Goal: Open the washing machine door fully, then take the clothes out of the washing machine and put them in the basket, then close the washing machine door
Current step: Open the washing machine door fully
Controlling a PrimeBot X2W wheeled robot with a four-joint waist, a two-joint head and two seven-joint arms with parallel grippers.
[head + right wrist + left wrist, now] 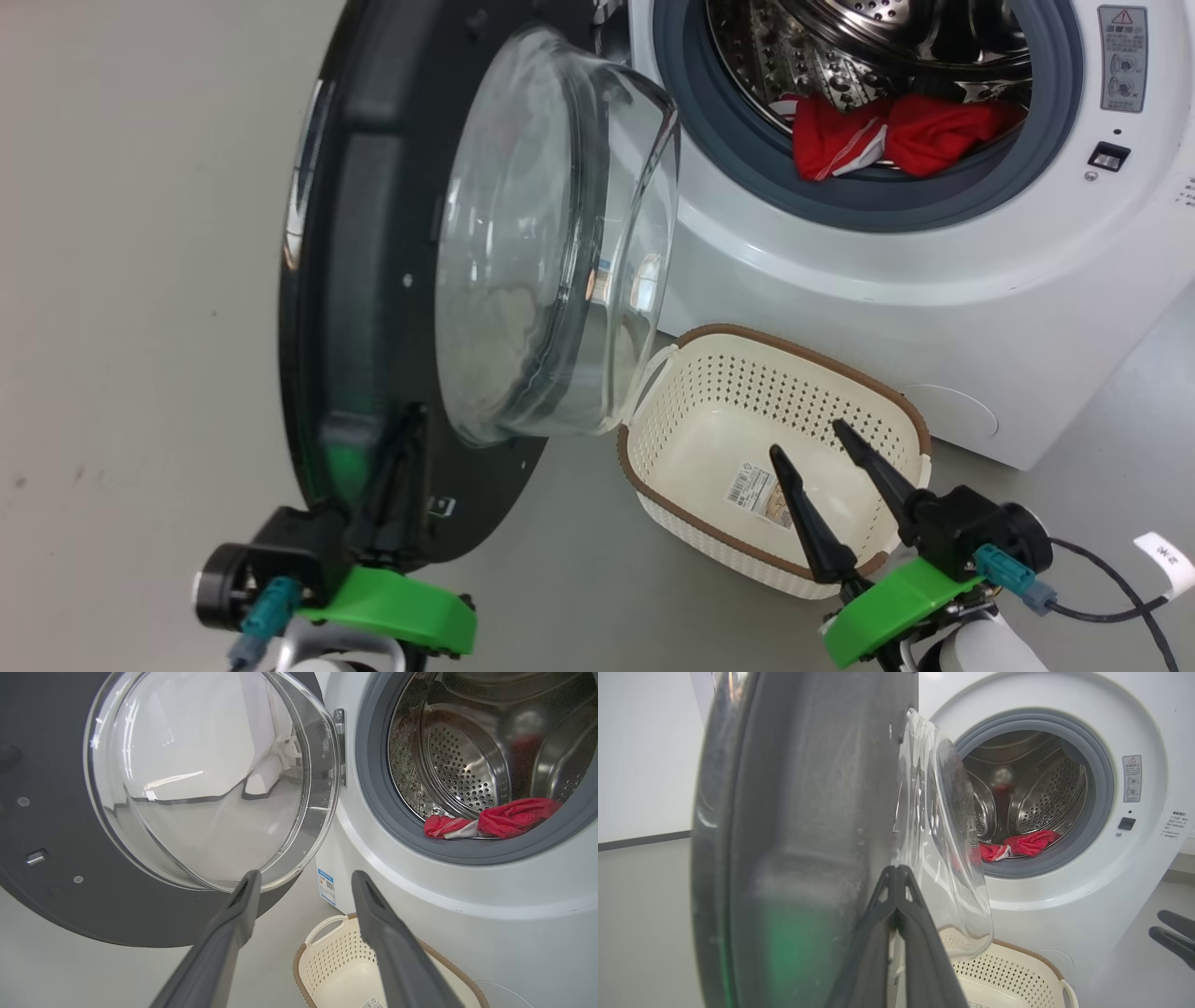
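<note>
Washer (934, 280), white front-loader, upper right of head view, on grey floor (140, 373). Mouth uncovered: steel perforated drum (840, 37) behind grey-blue ring (728, 159). Small blue sticker (327, 886) low on front, near hinge side, per right wrist view.

Door (373, 280), black-rimmed, swung well out from the hinge at left of mouth; stands nearly edge-on to head camera, inner face toward basket. Clear glass bowl (551, 243) bulges from its centre and overhangs basket's near handle in head view.

Basket (803, 350), cream, perforated, brown rim, on floor just before washer base, below mouth and right of door's lower edge. Paper label (758, 495) flat on its bottom.

Clothes (924, 135), red with white trim, bunched in drum at front lip, resting just behind lower arc of ring. Well apart from both grippers.

Left gripper (409, 420), lower left of head view, fingers pressed together with nothing between them. Points up along lower inner face of door, tips near the edge of glass bowl in left wrist view (896, 868). Contact with door: cannot tell.

Right gripper (808, 439), lower right, fingers spread wide, holding nothing. Hangs over basket in head view, tips aimed between door and mouth in right wrist view (304, 877).
</note>
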